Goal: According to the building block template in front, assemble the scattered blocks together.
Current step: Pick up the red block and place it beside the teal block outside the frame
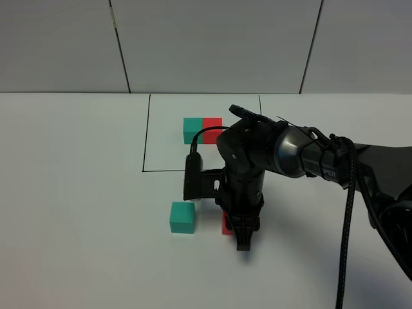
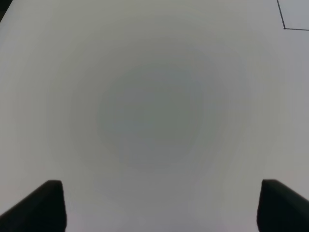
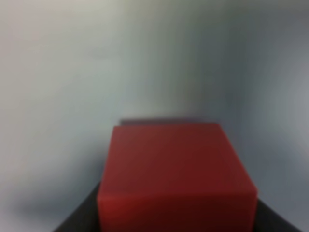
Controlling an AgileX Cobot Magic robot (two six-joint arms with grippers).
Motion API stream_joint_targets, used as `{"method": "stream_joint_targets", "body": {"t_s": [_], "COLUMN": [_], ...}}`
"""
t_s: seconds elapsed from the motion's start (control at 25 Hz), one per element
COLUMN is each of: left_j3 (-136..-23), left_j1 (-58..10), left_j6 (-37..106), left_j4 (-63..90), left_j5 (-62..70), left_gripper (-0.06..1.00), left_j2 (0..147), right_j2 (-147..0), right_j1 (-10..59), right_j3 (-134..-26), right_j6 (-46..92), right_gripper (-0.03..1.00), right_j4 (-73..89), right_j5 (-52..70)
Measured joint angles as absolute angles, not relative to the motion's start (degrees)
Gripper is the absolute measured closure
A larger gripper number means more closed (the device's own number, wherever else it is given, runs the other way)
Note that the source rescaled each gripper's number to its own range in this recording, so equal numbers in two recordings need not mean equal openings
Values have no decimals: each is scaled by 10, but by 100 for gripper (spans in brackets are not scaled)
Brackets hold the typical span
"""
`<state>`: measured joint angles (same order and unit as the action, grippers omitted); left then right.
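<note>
The high camera shows the right gripper pointing straight down at the white table, with only a sliver of the loose red cube peeking out beside its dark body. The loose teal cube sits just to the left of it, the two apart. Behind them, well apart, the building block template lies inside its drawn black rectangle, teal on the left joined to red on the right. The right wrist view gives what the high view hides: the red cube fills the space between the dark fingers, which press in on both its sides, so the jaws are partly closed on it. Whether it rests on the table or is just clear cannot be told. The left gripper shows only in its own wrist view, jaws spread wide over bare table with nothing between them, a corner of the black rectangle at the edge.
</note>
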<state>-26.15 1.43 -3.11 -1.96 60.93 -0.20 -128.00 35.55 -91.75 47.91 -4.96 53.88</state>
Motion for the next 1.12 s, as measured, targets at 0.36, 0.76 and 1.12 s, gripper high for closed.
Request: {"method": "stream_joint_targets", "body": {"t_s": [0.36,0.76,1.12], "left_j3": [-262,-262,-262], "left_j1": [14,14,14], "left_j6": [-31,-31,-31], "left_j4": [-20,-20,-20], "left_j5": [609,609,609], "left_gripper": [2,3,3], "left_j2": [-2,-2,-2], "right_j2": [-1292,-1294,-1299], "right_j1": [356,356,361], "right_j3": [-920,-922,-931], "right_j6": [480,479,479], "right_gripper": [55,55,55], "right_j4": [-31,0,16], "right_j5": [535,515,493]}}
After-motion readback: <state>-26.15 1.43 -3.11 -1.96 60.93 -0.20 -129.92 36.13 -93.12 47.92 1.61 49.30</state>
